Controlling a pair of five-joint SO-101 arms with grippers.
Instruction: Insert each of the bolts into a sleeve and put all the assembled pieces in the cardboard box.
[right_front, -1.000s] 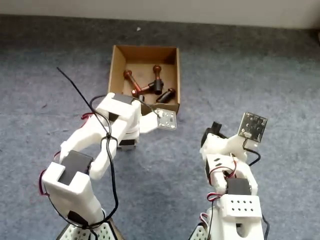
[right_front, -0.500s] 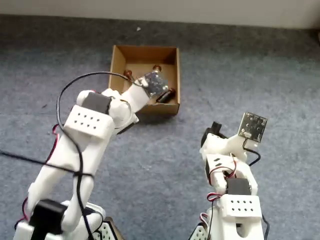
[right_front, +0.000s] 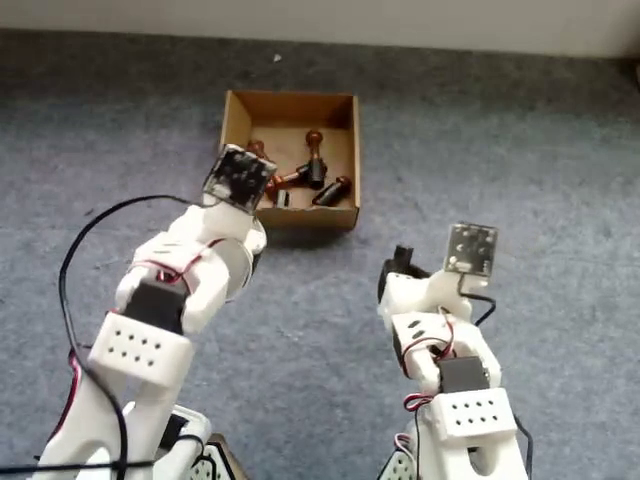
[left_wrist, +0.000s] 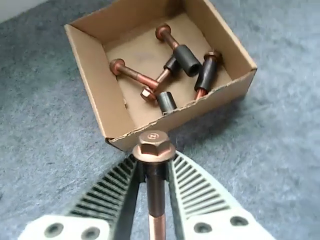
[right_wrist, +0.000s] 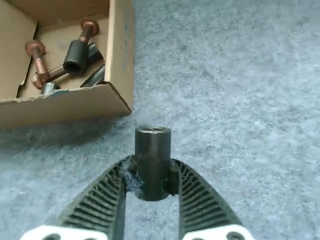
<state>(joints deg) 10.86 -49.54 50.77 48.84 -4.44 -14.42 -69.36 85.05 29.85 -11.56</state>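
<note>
Nearest to us, the left tool (left_wrist: 155, 167) is clamped on a copper-coloured bolt with a hexagonal head (left_wrist: 155, 146). The bolt's long axis runs across the tool. Its head points up above the fingertips, and the shank runs down between the ribbed fingers (left_wrist: 192, 187).

The right tool (right_wrist: 150, 172) grips a dark cylindrical metal sleeve (right_wrist: 153, 145) the same way. The sleeve is crosswise to the tool, and its open bore faces up.

From above, the left arm (right_front: 190, 265) stands by the front left corner of the open brown cardboard box (right_front: 300, 217). The right arm (right_front: 435, 310) stands well apart to the right, with bare grey carpeted tabletop (right_front: 330, 330) between them. So the sleeve lies to the right of the bolt, and both parts point upward across their fingers rather than at each other.

We judge that this is what the mating turns on. The two axes must be brought into one line, and the bolt's shank end, not its head, must meet the bore. As it is held now, the head is up and the shank end points down.

Beyond both tools sits the box, just past the bolt head in the left wrist view (left_wrist: 90, 85). Several copper bolts and dark sleeves (left_wrist: 185, 59) lie inside it, some of them joined.
</note>
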